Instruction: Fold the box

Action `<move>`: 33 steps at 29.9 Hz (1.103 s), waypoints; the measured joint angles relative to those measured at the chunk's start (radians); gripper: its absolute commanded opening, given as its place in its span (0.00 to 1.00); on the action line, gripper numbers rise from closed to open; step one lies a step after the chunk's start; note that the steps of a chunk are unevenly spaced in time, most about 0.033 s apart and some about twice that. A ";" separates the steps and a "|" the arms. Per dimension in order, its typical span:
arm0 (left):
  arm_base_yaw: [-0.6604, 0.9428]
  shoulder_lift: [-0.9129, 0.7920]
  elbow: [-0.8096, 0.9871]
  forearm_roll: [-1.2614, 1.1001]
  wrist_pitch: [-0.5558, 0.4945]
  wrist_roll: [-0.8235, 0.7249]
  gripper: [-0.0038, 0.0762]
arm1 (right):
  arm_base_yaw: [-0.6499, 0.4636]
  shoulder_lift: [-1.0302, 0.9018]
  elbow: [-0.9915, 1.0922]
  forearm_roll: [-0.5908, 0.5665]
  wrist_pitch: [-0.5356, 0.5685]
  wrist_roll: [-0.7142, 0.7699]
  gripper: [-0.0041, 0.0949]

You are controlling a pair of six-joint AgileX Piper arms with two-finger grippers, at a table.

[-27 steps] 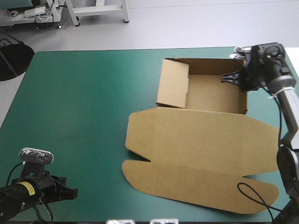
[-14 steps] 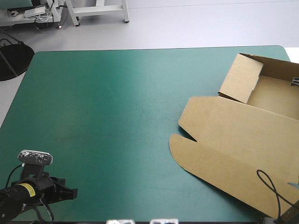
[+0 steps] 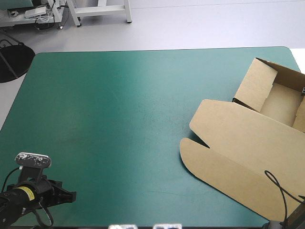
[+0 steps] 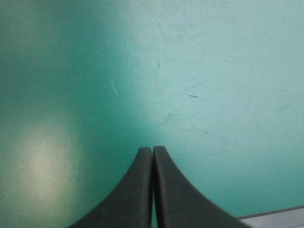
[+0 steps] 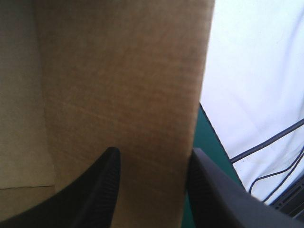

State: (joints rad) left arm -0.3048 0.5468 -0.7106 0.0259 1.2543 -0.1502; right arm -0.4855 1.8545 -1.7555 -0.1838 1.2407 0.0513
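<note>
The brown box [image 3: 248,138] lies at the table's right side, turned at an angle. Its tray part with raised walls [image 3: 281,95] is toward the far right corner. The flat lid with rounded flaps [image 3: 224,162] points toward the front. In the right wrist view my right gripper [image 5: 154,154] has one black finger on each side of a raised brown wall [image 5: 123,71], opening around it. That gripper is outside the high view, past its right border. My left gripper [image 3: 71,195] rests at the front left corner, shut, its fingers meeting in one arch [image 4: 152,149] over bare cover.
The teal-green cover [image 3: 119,105] stretches bare from the box to the left edge. The table's right edge [image 5: 209,142] lies just beside the wall between my right gripper's fingers, with pale floor [image 5: 256,71] beyond it.
The box has slid right from the table's far middle and turned, part of it now past the picture's right border. The right arm left the high view. The left arm barely moved.
</note>
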 measured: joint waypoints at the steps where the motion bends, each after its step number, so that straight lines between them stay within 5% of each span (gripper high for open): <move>1: 0.000 0.000 0.000 0.000 0.000 0.000 0.04 | 0.000 0.001 -0.005 -0.001 0.000 -0.007 0.51; 13: 0.000 0.000 0.001 0.014 -0.001 0.006 0.04 | 0.000 -0.135 -0.086 0.042 0.002 -0.031 0.45; 20: 0.000 -0.048 0.070 0.042 -0.030 0.007 0.04 | 0.000 -0.350 -0.065 0.295 0.008 -0.093 0.03; 24: 0.000 -0.114 0.124 0.037 -0.056 0.016 0.04 | 0.032 -0.514 0.020 0.419 0.009 -0.169 0.04; 33: 0.000 -0.277 0.168 0.001 -0.098 0.165 0.04 | 0.266 -0.850 0.373 0.459 0.009 -0.224 0.04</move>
State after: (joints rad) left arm -0.3048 0.2699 -0.5422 0.0267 1.1567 0.0145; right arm -0.2193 1.0049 -1.3825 0.2756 1.2498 -0.1725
